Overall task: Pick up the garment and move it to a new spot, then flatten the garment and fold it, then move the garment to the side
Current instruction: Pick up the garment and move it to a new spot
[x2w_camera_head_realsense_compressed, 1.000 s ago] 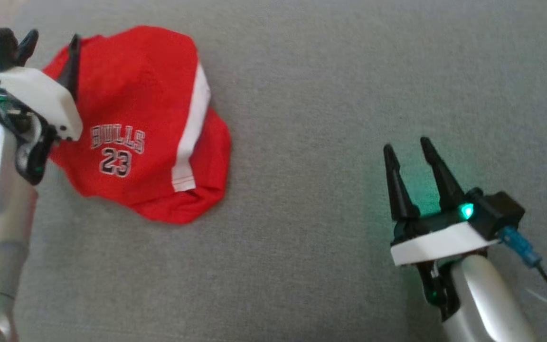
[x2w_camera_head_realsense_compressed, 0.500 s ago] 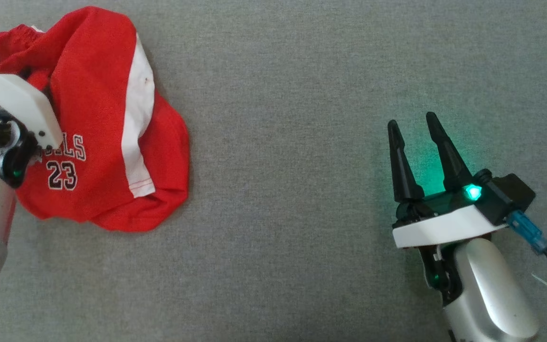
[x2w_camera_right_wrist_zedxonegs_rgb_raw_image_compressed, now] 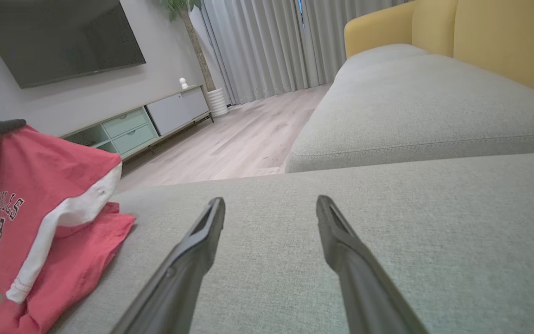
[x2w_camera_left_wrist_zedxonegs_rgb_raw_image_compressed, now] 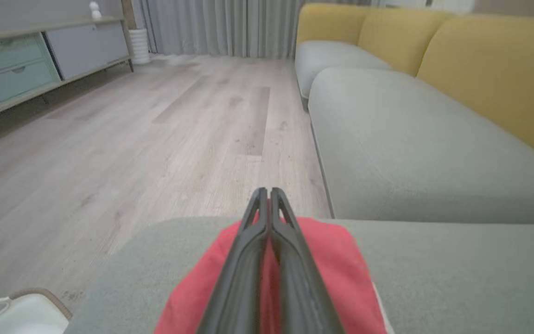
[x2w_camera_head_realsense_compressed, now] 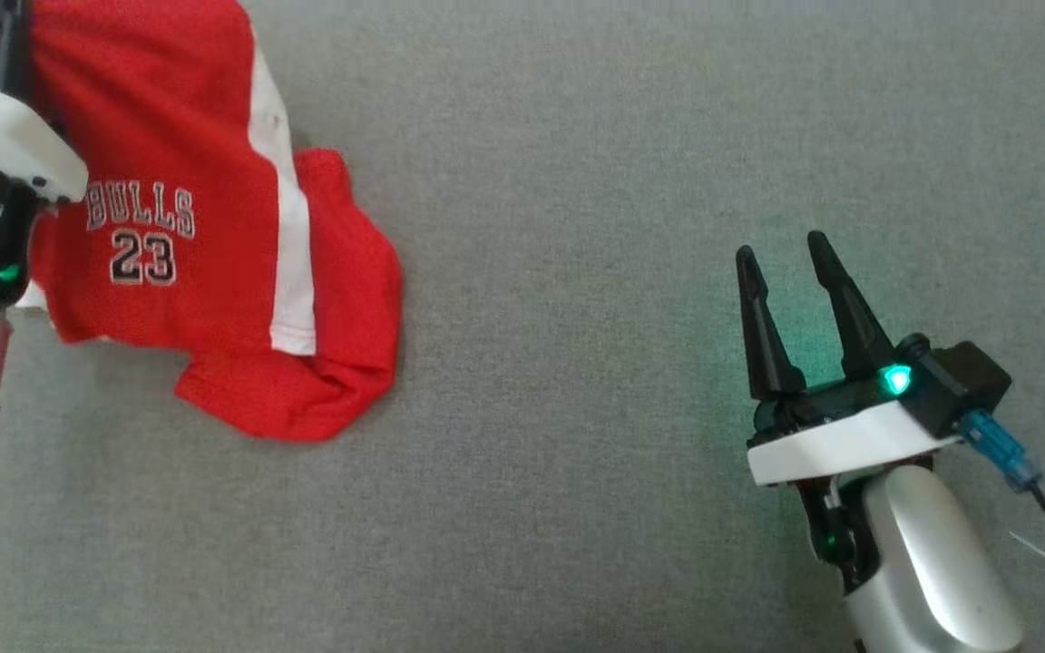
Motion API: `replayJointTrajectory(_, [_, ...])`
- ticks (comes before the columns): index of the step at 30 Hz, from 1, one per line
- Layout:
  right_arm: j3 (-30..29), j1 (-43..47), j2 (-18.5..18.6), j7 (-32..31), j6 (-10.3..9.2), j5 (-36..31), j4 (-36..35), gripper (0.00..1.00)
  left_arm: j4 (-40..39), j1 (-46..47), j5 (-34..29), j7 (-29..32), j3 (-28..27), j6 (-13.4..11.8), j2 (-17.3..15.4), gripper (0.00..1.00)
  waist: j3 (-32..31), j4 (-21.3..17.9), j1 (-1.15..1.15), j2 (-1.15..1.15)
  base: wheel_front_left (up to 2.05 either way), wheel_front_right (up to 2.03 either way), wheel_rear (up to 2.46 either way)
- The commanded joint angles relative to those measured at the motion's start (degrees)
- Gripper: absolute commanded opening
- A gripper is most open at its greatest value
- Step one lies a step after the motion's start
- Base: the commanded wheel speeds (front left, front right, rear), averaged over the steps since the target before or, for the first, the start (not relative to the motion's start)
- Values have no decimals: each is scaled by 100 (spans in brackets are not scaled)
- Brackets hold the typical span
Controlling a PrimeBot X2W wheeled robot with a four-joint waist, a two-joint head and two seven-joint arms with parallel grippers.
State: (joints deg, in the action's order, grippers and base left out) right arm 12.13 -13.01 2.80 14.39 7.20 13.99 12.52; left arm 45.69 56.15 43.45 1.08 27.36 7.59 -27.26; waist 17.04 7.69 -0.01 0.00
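Hanging from the left gripper [x2w_camera_left_wrist_zedxonegs_rgb_raw_image_compressed: 265,194], clamped tight on it, the red garment [x2w_camera_head_realsense_compressed: 187,181] trails onto the grey cushion [x2w_camera_head_realsense_compressed: 577,181]; right gripper [x2w_camera_head_realsense_compressed: 781,254] hovers, fingers spread.

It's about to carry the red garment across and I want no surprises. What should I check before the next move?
1. Left gripper shut on the garment: ok.
2. Garment clear of the cushion: not ok, its lower folds lie on it.
3. Right gripper open, apart from the garment: ok.
4. Bare cushion beside it for a new spot: ok.
5. How much cloth is pinched: cannot tell.
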Motion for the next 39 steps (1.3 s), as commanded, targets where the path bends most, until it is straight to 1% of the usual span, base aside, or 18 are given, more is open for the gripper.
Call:
replayJointTrajectory(1, [136, 102, 8, 61, 29, 55, -131, 100, -275, 317, 45, -182, -208, -10, -413, 0, -205, 74, 1, 0, 0, 0, 0])
replayJointTrajectory(9, [135, 236, 8, 61, 29, 161, -75, 100, -1011, 248, 335, -621, -420, -10, -368, 0, -554, 87, 1, 0, 0, 0, 0])
replayJointTrajectory(16, [90, 267, 8, 61, 29, 233, -116, 100, -1840, -90, 336, -588, -292, -165, -237, 0, -725, -136, 1, 0, 0, 0, 0])
replayJointTrajectory(19, [78, 272, 8, 61, 29, 265, -182, 100, -2150, -230, 487, -444, -238, -225, -51, 0, -759, -305, 1, 0, 0, 0, 0])
replayJointTrajectory(24, [63, 258, 8, 61, 29, 313, -284, 100, -2693, -378, 515, -225, 31, -370, 293, 0, -766, -696, 1, 0, 0, 0, 0])
replayJointTrajectory(30, [163, 118, 8, 61, 29, 413, -352, 100, -3072, -544, 487, 75, 502, -477, 752, 0, -646, -1395, 1, 0, 0, 0, 0])
replayJointTrajectory(34, [220, 5, 8, 61, 29, 521, -449, 100, -3048, -468, 301, 119, 773, -538, 975, 0, -482, -1861, 1, 0, 0, 0, 0])
replayJointTrajectory(39, [319, -81, 8, 61, 29, 584, -545, 100, -2687, -307, 207, 14, 926, -572, 1303, 0, -293, -2305, 1, 0, 0, 0, 0])
